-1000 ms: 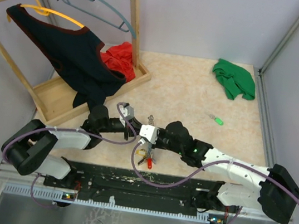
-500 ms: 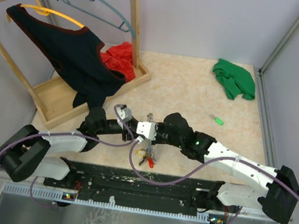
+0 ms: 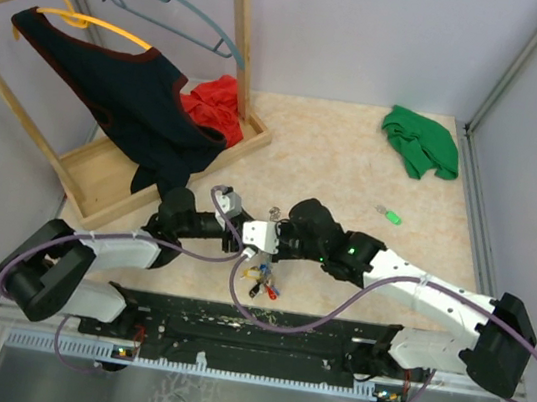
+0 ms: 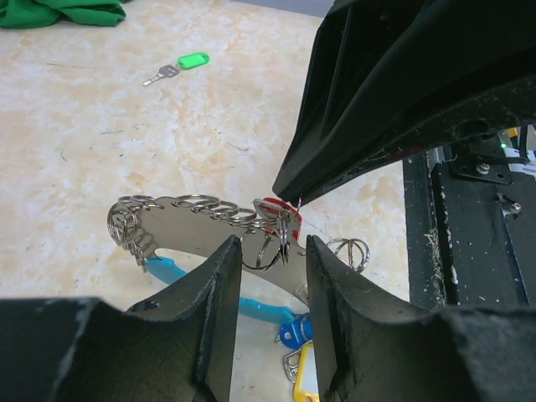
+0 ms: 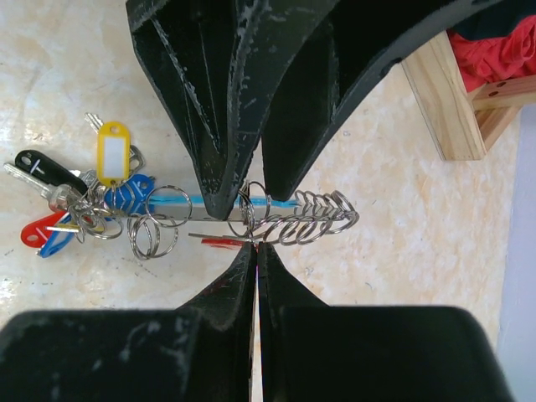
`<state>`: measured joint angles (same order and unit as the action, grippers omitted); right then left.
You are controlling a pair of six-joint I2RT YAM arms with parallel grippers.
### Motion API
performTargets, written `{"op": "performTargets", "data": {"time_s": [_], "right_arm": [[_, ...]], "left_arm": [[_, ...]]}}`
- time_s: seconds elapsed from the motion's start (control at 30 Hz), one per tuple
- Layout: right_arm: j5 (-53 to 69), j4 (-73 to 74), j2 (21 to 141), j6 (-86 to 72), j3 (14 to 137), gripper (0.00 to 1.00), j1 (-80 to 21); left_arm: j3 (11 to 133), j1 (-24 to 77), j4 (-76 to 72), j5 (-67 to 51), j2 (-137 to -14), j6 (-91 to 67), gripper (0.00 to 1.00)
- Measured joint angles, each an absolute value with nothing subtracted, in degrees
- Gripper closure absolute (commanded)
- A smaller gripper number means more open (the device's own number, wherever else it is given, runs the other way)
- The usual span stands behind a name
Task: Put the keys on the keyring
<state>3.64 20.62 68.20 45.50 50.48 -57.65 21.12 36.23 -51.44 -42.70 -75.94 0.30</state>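
At the near end sit the key tags (image 5: 113,155), and from them the keyring (image 5: 310,219) runs near-to-far between the two hands. The left hand (image 4: 272,244) straddles its silvery coil with fingers spread, not clamping, while the right hand (image 5: 255,247), pressed together, appears to pinch the red key (image 5: 219,242) right against the coil. Farther off to the right the green key (image 3: 391,216) lies flat on the counter (image 3: 353,173), well apart from both hands, long axis roughly left-right, nearer the right arm.
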Motion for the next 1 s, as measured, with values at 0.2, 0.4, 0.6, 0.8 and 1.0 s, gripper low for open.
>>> {"op": "performTargets", "data": {"time_s": [0.2,0.4,0.6,0.8,1.0], "right_arm": [[4.03,20.86,68.71,45.5,50.76,1.0,-57.65],[4.01,21.19,68.77,45.43,50.78,1.0,-57.63],[3.36,21.3,68.62,44.38,50.68,1.0,-57.65],[2.74,18.26,65.71,41.15,46.3,1.0,-57.65],[2.57,11.94,64.6,38.2,40.49,1.0,-57.65]], "left_arm": [[22.59,36.23,-51.18,-44.99,-77.67,0.32,0.72],[23.4,36.25,-50.92,-46.57,-78.54,0.36,1.0],[23.53,36.23,-50.96,-46.24,-78.54,0.38,1.0],[23.53,36.29,-50.98,-45.5,-78.54,-0.12,1.0],[23.4,36.49,-51.35,-45.47,-78.54,-0.69,1.0]]}}
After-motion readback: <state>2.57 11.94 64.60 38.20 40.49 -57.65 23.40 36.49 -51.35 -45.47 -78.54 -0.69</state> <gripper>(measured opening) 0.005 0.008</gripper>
